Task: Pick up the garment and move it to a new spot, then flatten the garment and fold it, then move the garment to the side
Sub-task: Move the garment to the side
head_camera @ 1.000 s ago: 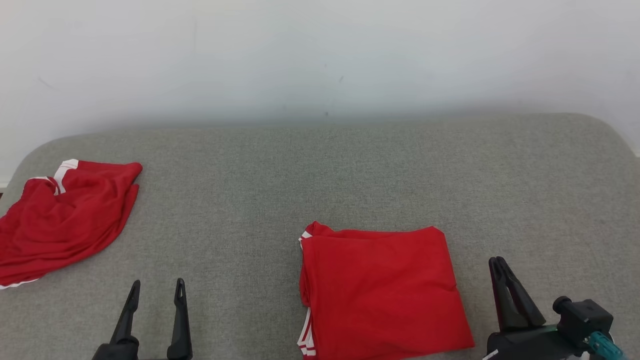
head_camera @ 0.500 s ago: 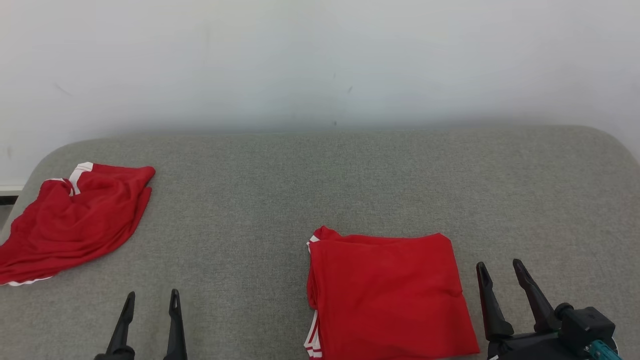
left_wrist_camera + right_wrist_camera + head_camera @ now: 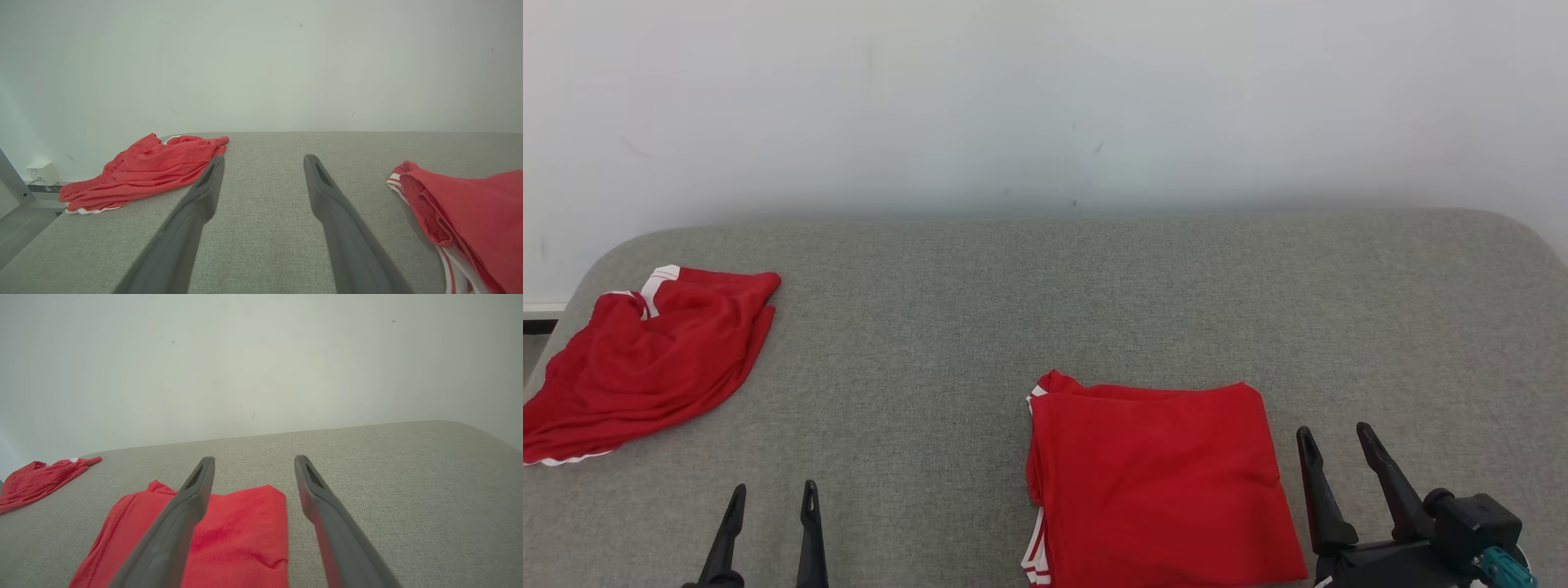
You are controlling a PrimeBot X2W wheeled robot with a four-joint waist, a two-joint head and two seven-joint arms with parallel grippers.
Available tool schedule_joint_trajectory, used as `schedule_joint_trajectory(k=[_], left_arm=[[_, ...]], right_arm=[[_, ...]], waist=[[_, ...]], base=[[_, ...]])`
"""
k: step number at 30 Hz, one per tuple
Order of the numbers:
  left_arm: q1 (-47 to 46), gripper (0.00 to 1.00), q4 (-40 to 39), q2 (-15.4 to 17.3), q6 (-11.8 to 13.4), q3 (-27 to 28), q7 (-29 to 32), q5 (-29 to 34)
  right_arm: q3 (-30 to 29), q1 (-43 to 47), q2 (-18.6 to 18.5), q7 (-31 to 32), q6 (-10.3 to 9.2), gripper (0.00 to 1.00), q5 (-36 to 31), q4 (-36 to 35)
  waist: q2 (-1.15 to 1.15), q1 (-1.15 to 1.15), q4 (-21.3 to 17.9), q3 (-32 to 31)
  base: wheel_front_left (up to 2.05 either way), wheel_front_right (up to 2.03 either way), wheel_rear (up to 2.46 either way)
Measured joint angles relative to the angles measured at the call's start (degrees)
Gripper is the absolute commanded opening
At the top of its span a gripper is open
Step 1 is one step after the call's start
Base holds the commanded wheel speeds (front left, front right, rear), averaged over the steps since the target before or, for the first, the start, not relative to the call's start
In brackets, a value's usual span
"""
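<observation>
Garment [image 3: 1160, 482], folded, just left of right hand [image 3: 1334, 429], well right of left hand [image 3: 774, 487]; both hands wide open, empty. Right arm's reach, probably.

The folded garment [image 3: 1160, 482] is laid on the table [image 3: 1013, 310] near its front edge, right of centre. The crumpled garment [image 3: 645, 359] is placed well apart from it, at the table's left edge and further back. The wall [image 3: 1045, 98] is found directly behind the table. The left gripper [image 3: 774, 487] is held at the front, between the two garments, and the right gripper [image 3: 1334, 429] is positioned just beside the folded garment's right edge.
</observation>
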Motion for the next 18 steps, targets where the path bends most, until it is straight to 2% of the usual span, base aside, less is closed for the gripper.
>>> schedule_joint_trajectory(k=[18], left_arm=[[0.12, 1.0, -2.03, 1.15, -1.53, -0.38, 0.0, -1.42]], right_arm=[[-2.01, 1.28, 1.11, 2.29, 0.0, 1.0, -0.8, -1.99]], waist=[[0.0, 0.0, 0.0, 0.19]], base=[[0.0, 0.0, 0.0]])
